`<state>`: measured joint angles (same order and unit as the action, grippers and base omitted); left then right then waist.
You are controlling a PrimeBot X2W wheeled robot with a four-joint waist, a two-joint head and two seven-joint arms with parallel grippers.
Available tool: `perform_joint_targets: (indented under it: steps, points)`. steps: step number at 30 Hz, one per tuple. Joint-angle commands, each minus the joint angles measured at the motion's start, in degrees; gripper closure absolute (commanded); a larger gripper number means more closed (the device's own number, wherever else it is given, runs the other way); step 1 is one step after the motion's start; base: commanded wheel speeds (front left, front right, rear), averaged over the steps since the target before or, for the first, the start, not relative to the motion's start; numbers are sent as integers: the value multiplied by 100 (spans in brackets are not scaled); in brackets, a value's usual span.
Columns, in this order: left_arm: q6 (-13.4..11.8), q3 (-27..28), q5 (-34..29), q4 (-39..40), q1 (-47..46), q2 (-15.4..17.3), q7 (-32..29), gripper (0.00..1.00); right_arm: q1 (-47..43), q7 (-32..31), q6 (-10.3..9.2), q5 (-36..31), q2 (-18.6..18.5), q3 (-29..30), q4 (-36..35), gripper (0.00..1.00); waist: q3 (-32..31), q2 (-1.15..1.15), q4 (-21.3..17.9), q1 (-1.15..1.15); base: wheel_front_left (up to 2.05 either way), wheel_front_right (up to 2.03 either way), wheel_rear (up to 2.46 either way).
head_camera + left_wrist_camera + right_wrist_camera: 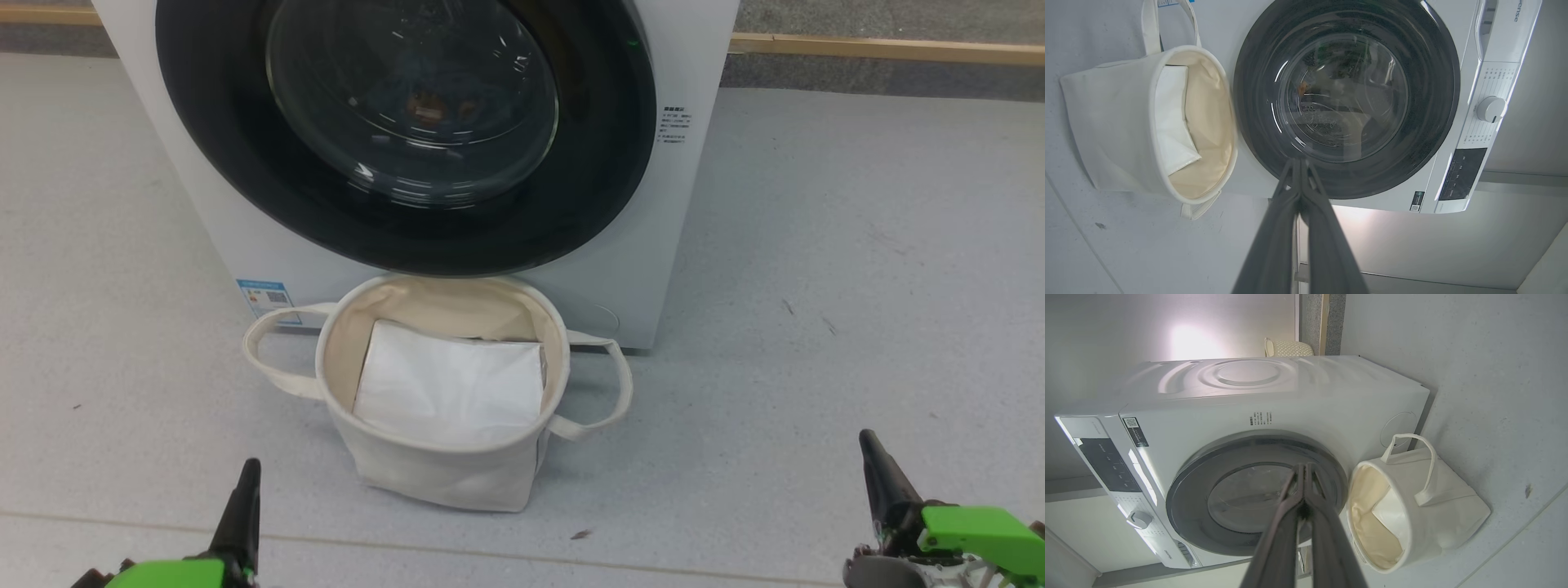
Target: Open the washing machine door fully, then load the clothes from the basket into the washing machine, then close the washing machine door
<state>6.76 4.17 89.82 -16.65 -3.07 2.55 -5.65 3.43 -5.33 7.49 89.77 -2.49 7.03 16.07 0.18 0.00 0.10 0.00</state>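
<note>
**A:** Where is the door?

**B:** The door (408, 114) is closed, flush with the front of the washer (682, 212). Its black rim runs unbroken round the glass.

**A:** And the basket?

**B:** The basket (441, 478) stands upright on the floor (857, 245), right at the foot of the washer and just below the door's lower rim. Its two looped handles (268, 347) stick out, one to each side.

**A:** What's in it?

**B:** A flat white sheet (449, 388) lies inside, with bare cream lining around it. A small orange-brown patch (433, 106) shows dimly through the door glass. I cannot tell what it is.

**A:** How is the left gripper?

**B:** The left gripper (249, 478) sits low at the left of the head view, short of the basket. Its fingers are pressed together and grip nothing. In its wrist view the two tips meet at one point, in line with the door's dark rim but well apart from it.

**A:** And the right?

**B:** The right gripper (869, 449) is low at the right of the head view, farther out from the basket. Its fingers are also together and hold nothing. In its wrist view the tips line up with the door glass, with the basket just off to one side.
</note>
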Motion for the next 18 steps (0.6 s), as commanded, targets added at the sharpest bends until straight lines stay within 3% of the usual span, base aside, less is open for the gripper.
perform_joint_targets:
  steps: [1, 18]
  points:
    - [67, 219, 138, 246, -310, 32, -59, 100, 265, -75, 0, 154, -56, -78, -205, 100, 0, 0, -3, 0, 0, 0, 0]
    - [73, 236, 234, 259, -313, 32, -84, 100, 274, -105, 0, 251, -52, -64, -205, 100, 0, 0, -10, 0, 0, 0, 0]
